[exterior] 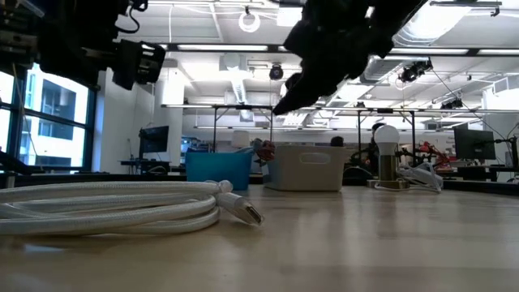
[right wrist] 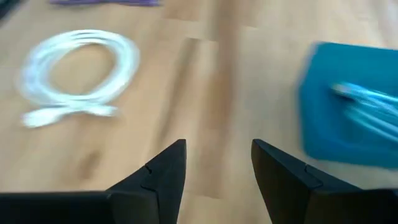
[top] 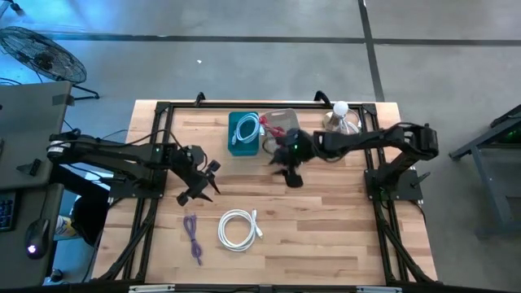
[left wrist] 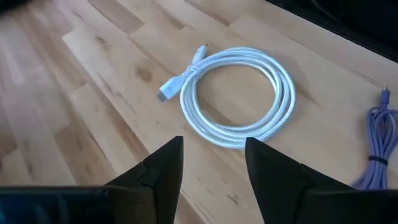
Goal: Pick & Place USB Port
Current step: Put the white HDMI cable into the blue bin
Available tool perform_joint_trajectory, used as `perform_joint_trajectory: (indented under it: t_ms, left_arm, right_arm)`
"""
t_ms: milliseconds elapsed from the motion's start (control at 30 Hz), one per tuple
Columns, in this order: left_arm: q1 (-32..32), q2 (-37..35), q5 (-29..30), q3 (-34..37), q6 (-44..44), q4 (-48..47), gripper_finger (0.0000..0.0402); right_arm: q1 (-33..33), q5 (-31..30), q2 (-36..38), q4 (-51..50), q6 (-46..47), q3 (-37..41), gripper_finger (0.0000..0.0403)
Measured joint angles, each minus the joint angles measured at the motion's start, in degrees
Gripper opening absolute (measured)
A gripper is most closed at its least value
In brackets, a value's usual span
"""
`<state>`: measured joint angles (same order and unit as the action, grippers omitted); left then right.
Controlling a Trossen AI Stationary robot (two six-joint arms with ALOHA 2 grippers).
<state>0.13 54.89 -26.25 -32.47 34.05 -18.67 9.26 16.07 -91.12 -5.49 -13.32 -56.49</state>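
A white USB cable, coiled [top: 238, 228], lies flat on the wooden table near its near edge; the left wrist view shows the coil [left wrist: 239, 96] and the right wrist view the same coil [right wrist: 78, 68]. Its plug [exterior: 243, 212] rests on the wood. My left gripper [top: 207, 183] hovers open above the table, left of and beyond the coil; its fingers [left wrist: 211, 155] hold nothing. My right gripper [top: 291, 172] hangs open and empty [right wrist: 217, 158] over the table's middle, just near of the bins.
A purple cable [top: 193, 236] lies left of the white coil. At the far edge stand a blue bin [top: 244, 133] holding a white cable, a clear bin [top: 281, 126] and a light bulb on a stand [top: 342, 118]. Bare wood lies right of the coil.
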Motion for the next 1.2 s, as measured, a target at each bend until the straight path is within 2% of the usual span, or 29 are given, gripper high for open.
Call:
perform_joint_trajectory:
  t_ms: [133,333,633,900,1067,1200]
  left_arm:
    - [-0.19,0.00,0.37,0.21,1.33,2.48,0.0167]
    - [-0.17,0.00,2.55,0.26,4.11,2.76,0.0167]
    - [-0.17,0.12,2.66,0.35,2.96,4.89,0.0167]
    - [-2.32,3.88,2.71,0.41,-7.16,4.86,0.0167]
    - [-7.98,10.79,8.95,0.37,-14.68,8.71,0.0170]
    - [-11.02,16.16,10.98,0.35,-17.98,13.30,0.0187]
  right_arm:
    - [-6.39,-0.66,0.01,-1.14,0.45,0.00,0.0172]
    - [-14.25,-9.84,0.01,-1.19,3.66,0.00,0.0172]
    - [-18.63,-15.89,0.01,-1.15,7.19,0.00,0.0172]
    - [-20.47,-16.78,0.01,-0.89,7.37,0.00,0.0172]
    - [-21.99,-16.80,0.01,-0.65,7.97,0.00,0.0172]
    - [-23.37,-16.80,0.04,0.46,8.46,0.97,0.0172]
